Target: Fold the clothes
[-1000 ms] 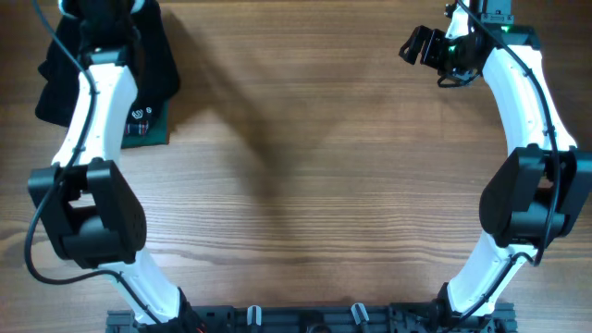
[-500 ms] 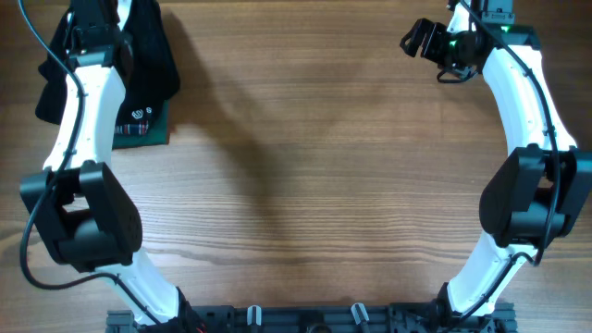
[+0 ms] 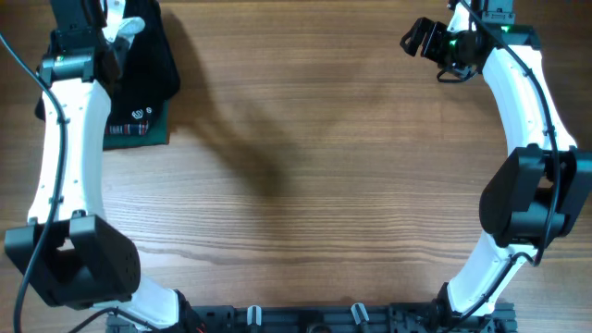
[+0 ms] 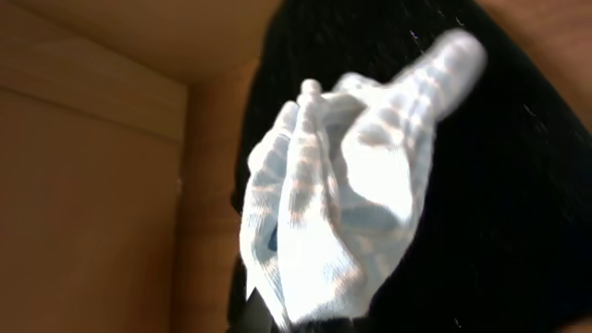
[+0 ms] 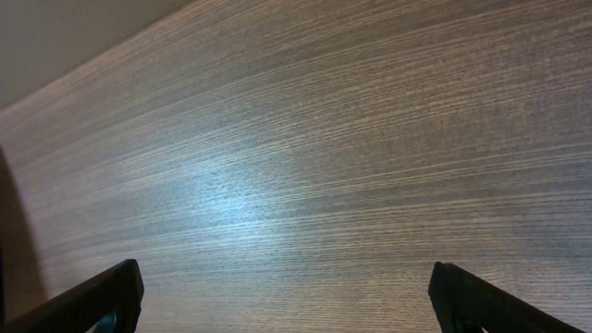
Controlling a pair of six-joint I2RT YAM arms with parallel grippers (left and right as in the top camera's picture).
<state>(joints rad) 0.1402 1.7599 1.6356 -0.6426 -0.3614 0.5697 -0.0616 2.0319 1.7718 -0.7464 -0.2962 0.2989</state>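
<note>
- left gripper (image 3: 116,37): at the far left corner of the worktop, clenched on the clothes (image 4: 338,203); its fingers are barely visible at the bottom edge of the wrist view.
- clothes: one small pale blue-white striped garment, bunched in the left gripper over the black knit garment (image 3: 155,57).
- dark green garment (image 3: 139,132): lies partly under the black one, by the left edge.
- right gripper (image 5: 296,296): near the far right corner, released, fingers spread wide over the bare wooden table (image 3: 305,185).

overhead: even, soft shadows | left wrist: clothes (image 4: 342,203) blurred, overexposed | right wrist: glare patch
</note>
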